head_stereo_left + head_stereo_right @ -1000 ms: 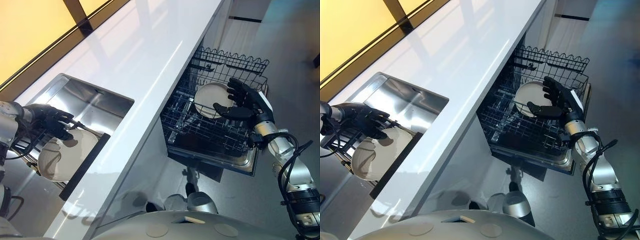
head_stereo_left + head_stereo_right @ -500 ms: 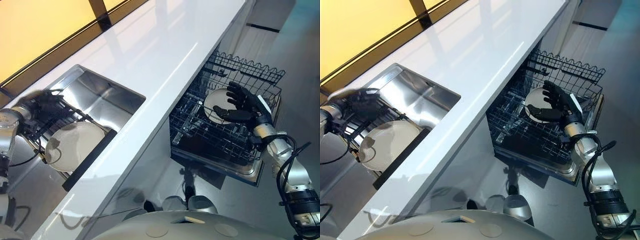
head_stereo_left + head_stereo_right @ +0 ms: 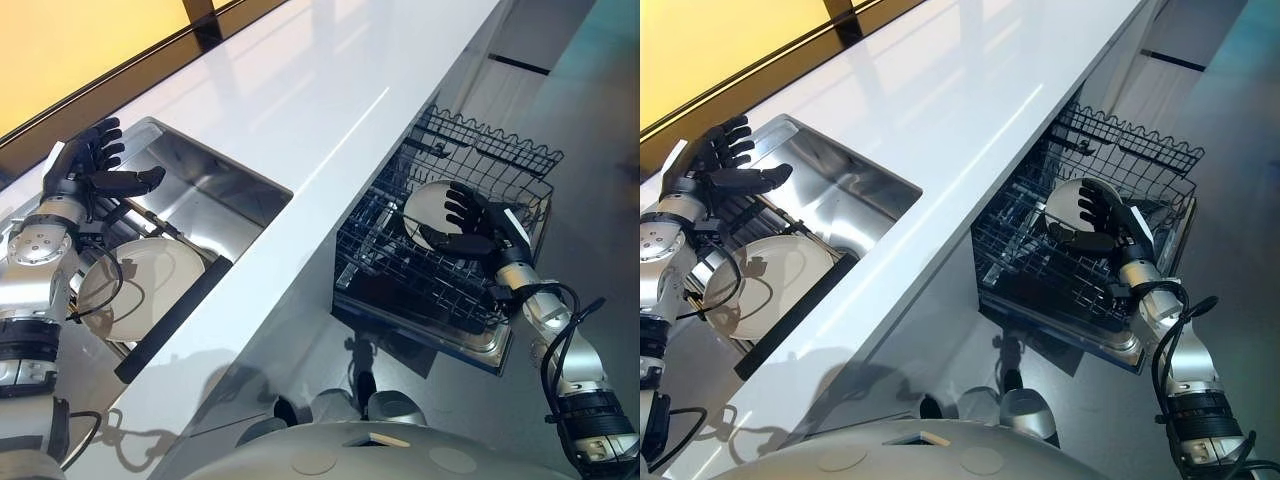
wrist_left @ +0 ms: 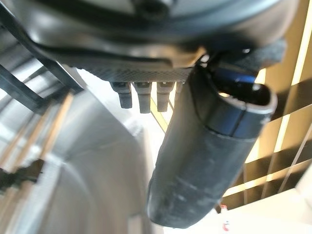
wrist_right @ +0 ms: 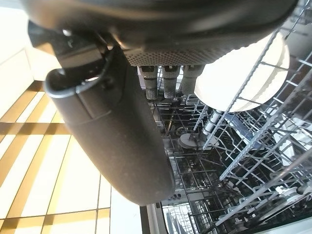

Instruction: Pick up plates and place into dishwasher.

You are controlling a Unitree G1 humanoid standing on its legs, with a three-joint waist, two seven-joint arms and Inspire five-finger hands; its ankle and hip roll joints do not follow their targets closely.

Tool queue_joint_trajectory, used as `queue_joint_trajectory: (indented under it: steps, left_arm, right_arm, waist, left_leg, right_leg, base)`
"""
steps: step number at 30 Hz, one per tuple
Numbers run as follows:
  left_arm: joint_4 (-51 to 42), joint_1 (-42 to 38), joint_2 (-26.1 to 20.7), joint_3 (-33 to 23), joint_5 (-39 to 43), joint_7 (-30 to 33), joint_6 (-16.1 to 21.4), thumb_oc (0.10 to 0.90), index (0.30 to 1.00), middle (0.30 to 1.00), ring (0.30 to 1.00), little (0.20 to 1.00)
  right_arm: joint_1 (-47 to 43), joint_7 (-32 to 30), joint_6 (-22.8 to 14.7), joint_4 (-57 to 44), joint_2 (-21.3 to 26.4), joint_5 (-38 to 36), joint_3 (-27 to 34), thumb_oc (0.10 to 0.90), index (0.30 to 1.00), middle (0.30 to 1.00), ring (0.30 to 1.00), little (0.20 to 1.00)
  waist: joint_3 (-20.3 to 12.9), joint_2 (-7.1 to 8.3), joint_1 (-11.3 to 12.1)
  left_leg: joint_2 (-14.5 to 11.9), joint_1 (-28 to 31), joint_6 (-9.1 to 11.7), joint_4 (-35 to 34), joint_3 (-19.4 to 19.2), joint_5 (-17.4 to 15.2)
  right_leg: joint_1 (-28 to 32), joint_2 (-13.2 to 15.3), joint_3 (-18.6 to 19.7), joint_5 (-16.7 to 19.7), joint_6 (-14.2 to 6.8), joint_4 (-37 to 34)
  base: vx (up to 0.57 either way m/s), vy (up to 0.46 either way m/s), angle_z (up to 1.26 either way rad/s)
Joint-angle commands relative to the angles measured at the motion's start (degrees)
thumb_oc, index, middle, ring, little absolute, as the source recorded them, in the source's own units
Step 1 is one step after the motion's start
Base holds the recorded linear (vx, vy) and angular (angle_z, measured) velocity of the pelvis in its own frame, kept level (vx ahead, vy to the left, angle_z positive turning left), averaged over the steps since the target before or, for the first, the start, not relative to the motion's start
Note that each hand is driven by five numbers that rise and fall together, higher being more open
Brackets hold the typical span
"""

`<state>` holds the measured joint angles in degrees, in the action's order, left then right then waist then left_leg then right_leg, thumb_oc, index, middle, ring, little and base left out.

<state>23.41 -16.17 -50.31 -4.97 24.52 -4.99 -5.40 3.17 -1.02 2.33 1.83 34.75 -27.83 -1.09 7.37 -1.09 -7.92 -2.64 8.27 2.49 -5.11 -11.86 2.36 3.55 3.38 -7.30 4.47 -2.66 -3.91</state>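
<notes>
Left hand [image 3: 80,172] hangs above the sink's [image 3: 215,200] far-left corner, fingers [image 4: 140,99] straight and spread, thumb [image 4: 209,156] sticking out sideways, nothing in it. Just below it, the sink plate [image 3: 140,290] lies tilted in the left part of the sink, well apart from the hand, unheld. A black bar [image 3: 170,318] runs along that plate's right edge, between it and the counter [image 3: 300,110]. The counter is a long white slab running diagonally. Right of the counter the wire basket [image 3: 490,160] is pulled out from under it, over the grey floor [image 3: 580,120]. The washer plate [image 3: 425,200] lies leaned far back in the basket's rear half, its round face turned up. Right hand [image 3: 478,222] is inside the basket, just in front of that plate's right side, fingers fanned apart and thumb stretched out below the plate's rim. The right wrist view shows the fingers straight, not curled round anything, and the plate [image 5: 239,78] past them behind basket wires. Can't tell if the fingertips touch the plate. So one plate is in the sink and one in the basket, with neither hand gripping.
</notes>
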Motion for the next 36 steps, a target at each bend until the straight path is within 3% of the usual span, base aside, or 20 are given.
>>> queue_joint_trajectory:
  steps: [1, 6, 10, 12, 14, 19, 24, 33, 36]
  left_arm:
    - [-1.1, -4.5, -7.7, -1.6, -3.1, -5.8, 0.5, 0.800, 0.900, 0.900, 0.900, 0.900]
    - [0.6, -5.7, -11.2, 0.4, -6.0, -10.6, -1.3, 0.800, 0.900, 0.900, 0.900, 0.900]
    - [1.8, -5.6, -13.8, -1.4, -5.5, -5.1, 2.8, 0.800, 0.900, 0.900, 0.900, 0.900]
    - [3.5, -5.5, -15.1, -4.7, -4.9, 2.6, 8.1, 0.800, 0.900, 0.900, 0.900, 0.900]
    - [4.7, -5.0, -15.4, -6.8, -4.7, 4.3, 10.5, 0.800, 0.900, 0.900, 0.900, 0.900]
    - [4.2, -1.4, -14.5, -9.7, -8.1, 3.9, 11.4, 0.800, 0.900, 0.900, 0.900, 0.900]
    - [3.5, 0.0, -14.3, -9.5, -11.0, 1.6, 10.2, 0.800, 0.900, 0.900, 0.900, 0.900]
    - [3.1, -1.0, -15.3, -5.8, -16.0, -6.4, 4.0, 0.800, 0.900, 0.900, 0.900, 0.900]
    - [3.7, -1.1, -16.6, -4.5, -18.0, -12.1, 0.6, 0.800, 0.900, 0.900, 0.900, 0.900]
  right_arm:
    - [-7.7, -0.6, -5.9, -5.3, 2.5, 0.0, 1.0, 0.800, 0.900, 0.900, 0.900, 0.900]
    - [-8.1, -0.9, -5.5, -5.5, 3.3, -0.3, 0.9, 0.800, 0.900, 0.900, 0.900, 0.900]
    - [-7.2, -0.9, -6.2, -5.1, 3.5, -0.4, 1.5, 0.800, 0.900, 0.900, 0.900, 0.900]
    - [-6.4, -0.3, -7.1, -3.9, 3.3, -0.7, 2.3, 0.800, 0.900, 0.900, 0.900, 0.900]
    - [-6.0, 0.1, -7.8, -3.1, 3.3, -0.9, 2.6, 0.800, 0.900, 0.900, 0.900, 0.900]
    - [-5.2, -0.1, -7.8, -3.6, 3.4, -1.5, 2.7, 0.800, 0.900, 0.900, 0.900, 0.900]
    - [-5.6, 0.6, -6.6, -3.8, 3.7, -2.0, 2.9, 0.800, 0.900, 0.900, 0.900, 0.900]
    - [-6.2, 0.2, -5.5, -4.4, 4.1, -1.9, 2.4, 0.800, 0.900, 0.900, 0.900, 0.900]
    - [-6.7, -0.2, -4.8, -4.8, 4.8, -2.2, 2.3, 0.800, 0.900, 0.900, 0.900, 0.900]
  waist:
    - [-1.9, -2.25, -0.1]
    - [-1.7, -2.66, 0.0]
    - [-1.7, -2.83, 0.2]
    - [-1.9, -2.80, 0.4]
    - [-1.9, -2.70, 0.5]
    - [-1.8, -2.55, 0.7]
    - [-1.9, -2.54, 1.0]
    - [-1.5, -2.77, 1.0]
    - [-1.2, -2.98, 1.1]
  left_leg:
    - [3.9, -3.0, -2.4, 1.5, 0.5, -3.0]
    - [3.9, -3.3, -2.4, 1.9, 0.6, -3.1]
    - [3.9, -3.4, -2.4, 2.1, 0.6, -3.2]
    - [3.8, -3.3, -2.3, 2.1, 0.7, -3.3]
    - [3.7, -3.4, -2.2, 2.1, 0.7, -3.2]
    - [3.7, -3.5, -2.1, 2.1, 1.2, -3.0]
    - [3.7, -3.5, -2.0, 2.1, 1.6, -3.0]
    - [3.7, -3.8, -2.0, 2.3, 1.8, -3.0]
    - [3.7, -3.9, -2.0, 2.6, 1.8, -3.0]
  right_leg:
    - [-3.3, -2.6, -1.0, -7.5, -3.9, 8.9]
    - [-3.4, -2.5, -1.1, -7.5, -4.0, 8.9]
    - [-3.2, -2.5, -1.1, -7.6, -3.9, 8.7]
    - [-3.0, -2.5, -1.1, -7.6, -3.8, 8.6]
    - [-3.0, -2.5, -1.1, -7.7, -3.7, 8.6]
    - [-3.0, -2.8, -1.0, -7.9, -3.3, 8.7]
    - [-2.9, -2.7, -1.1, -8.1, -3.3, 8.9]
    - [-3.0, -2.7, -1.3, -8.3, -3.4, 9.2]
    - [-3.1, -2.6, -1.5, -8.2, -3.5, 9.3]
  base:
    - [-0.01, -0.005, 0.07]
    - [-0.02, -0.006, 0.07]
    - [0.00, 0.000, 0.00]
    - [0.00, 0.000, 0.00]
    - [0.00, 0.000, 0.00]
    - [0.00, -0.004, 0.02]
    - [0.00, -0.004, 0.02]
    - [0.00, 0.000, 0.03]
    - [0.00, -0.001, 0.01]
